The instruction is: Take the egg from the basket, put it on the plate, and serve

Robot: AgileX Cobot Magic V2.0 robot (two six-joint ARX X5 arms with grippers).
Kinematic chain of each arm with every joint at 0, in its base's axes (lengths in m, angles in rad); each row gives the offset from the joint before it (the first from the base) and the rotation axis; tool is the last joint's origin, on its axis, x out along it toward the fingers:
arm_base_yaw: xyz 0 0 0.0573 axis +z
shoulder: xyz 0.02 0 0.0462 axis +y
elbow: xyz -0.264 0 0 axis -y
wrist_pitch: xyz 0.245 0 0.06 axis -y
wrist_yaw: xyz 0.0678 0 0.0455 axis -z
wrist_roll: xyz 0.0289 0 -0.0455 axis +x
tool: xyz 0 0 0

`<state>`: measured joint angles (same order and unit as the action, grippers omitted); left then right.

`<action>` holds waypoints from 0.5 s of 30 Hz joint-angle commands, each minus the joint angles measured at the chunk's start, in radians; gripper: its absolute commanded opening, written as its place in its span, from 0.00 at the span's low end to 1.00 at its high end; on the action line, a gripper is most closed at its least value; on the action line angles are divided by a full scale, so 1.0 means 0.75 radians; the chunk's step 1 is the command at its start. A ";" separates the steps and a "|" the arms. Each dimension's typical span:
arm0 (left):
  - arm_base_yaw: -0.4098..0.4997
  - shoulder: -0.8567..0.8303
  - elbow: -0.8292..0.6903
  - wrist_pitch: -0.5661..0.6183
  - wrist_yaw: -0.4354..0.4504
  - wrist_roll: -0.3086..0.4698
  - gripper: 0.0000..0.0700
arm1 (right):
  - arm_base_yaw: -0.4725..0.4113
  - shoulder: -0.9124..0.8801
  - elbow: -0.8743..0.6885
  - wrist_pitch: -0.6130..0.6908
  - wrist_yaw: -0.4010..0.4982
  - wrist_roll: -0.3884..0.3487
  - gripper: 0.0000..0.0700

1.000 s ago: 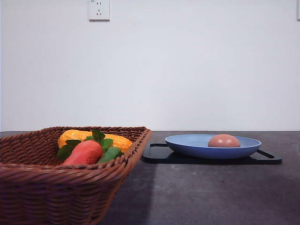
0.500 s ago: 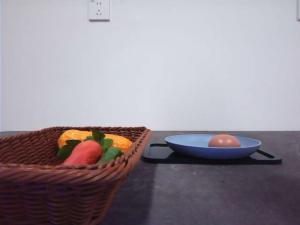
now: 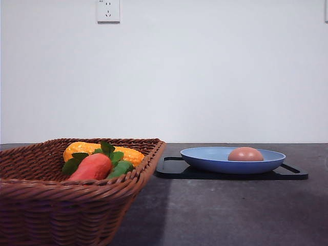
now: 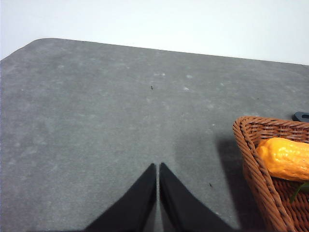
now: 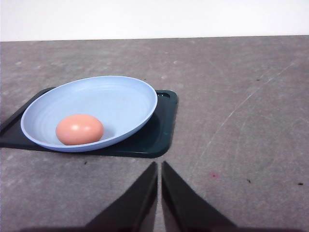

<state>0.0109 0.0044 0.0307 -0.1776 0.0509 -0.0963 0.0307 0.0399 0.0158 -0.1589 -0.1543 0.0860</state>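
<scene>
No readable text, label, brand or number anywhere: the wall socket at the upper left of the front view has only slots and a tiny illegible mark, and the egg, plate and basket are all plain.

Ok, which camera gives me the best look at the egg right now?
The right wrist view: the egg shows whole, from above, lying in the blue plate. In the front view the plate's rim hides the lower part of the egg.
</scene>
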 commanded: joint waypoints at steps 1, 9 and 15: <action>0.003 -0.002 -0.037 -0.006 0.001 -0.003 0.00 | -0.001 -0.005 -0.009 0.002 0.004 0.014 0.00; 0.003 -0.002 -0.037 -0.006 0.001 -0.003 0.00 | -0.001 -0.005 -0.009 0.002 0.004 0.014 0.00; 0.003 -0.002 -0.037 -0.006 0.001 -0.003 0.00 | -0.001 -0.005 -0.009 0.002 0.004 0.014 0.00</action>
<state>0.0109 0.0044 0.0307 -0.1776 0.0509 -0.0963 0.0307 0.0399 0.0158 -0.1589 -0.1543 0.0860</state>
